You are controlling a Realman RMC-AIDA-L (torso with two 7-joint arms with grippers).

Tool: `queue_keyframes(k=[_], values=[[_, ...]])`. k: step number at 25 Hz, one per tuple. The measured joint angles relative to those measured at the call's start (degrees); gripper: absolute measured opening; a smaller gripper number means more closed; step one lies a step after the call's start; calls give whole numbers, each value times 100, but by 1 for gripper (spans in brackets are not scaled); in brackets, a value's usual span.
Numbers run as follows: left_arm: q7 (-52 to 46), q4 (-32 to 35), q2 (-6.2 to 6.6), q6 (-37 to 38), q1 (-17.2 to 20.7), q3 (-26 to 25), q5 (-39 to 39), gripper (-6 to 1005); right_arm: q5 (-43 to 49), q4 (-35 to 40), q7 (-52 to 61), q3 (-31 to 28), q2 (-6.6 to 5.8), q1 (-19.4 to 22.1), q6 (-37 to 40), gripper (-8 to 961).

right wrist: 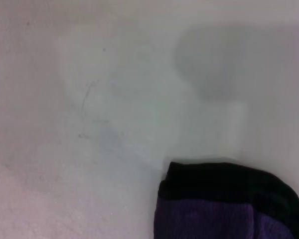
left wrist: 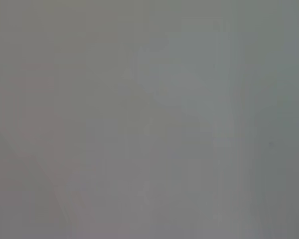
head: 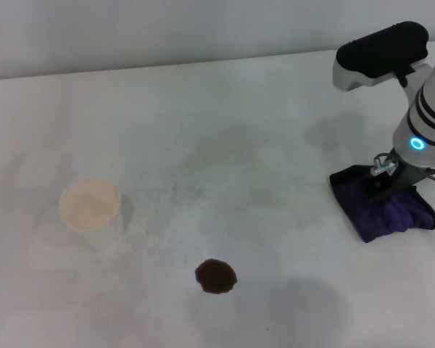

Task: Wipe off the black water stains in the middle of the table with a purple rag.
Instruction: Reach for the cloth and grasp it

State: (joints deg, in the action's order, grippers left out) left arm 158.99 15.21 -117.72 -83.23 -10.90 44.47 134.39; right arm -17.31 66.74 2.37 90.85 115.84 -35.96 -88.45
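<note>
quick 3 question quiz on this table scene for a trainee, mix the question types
1. True or false: the purple rag already covers the black water stains.
2. Which gripper is down on the rag? A) left B) right
3. Fill in: the stain lies nearer the robot than the white paper ____.

Key: 1 false, rag and stain lie well apart on the table. 2 B, the right gripper. 3 cup.

Right gripper pressing down on the purple rag

The right gripper (head: 383, 183) is sitting on the purple rag (head: 386, 212) on the white table (head: 225, 145); the black stain (head: 216, 276) is lying well apart from it, the paper cup (head: 90, 204) farther still.
</note>
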Motion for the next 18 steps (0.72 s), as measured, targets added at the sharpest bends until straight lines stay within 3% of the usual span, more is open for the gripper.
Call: queue_keyframes(k=[5, 16, 18], values=[[0, -8, -7, 0, 12, -5, -5, 893, -2, 99, -21, 4, -9, 52, -15, -1], [0, 1, -35, -15, 44, -9, -25, 893, 20, 81, -65, 84, -29, 26, -139, 61], [0, 1, -39, -20, 45, -9, -34, 893, 20, -1, -69, 154, -28, 19, -97, 145]])
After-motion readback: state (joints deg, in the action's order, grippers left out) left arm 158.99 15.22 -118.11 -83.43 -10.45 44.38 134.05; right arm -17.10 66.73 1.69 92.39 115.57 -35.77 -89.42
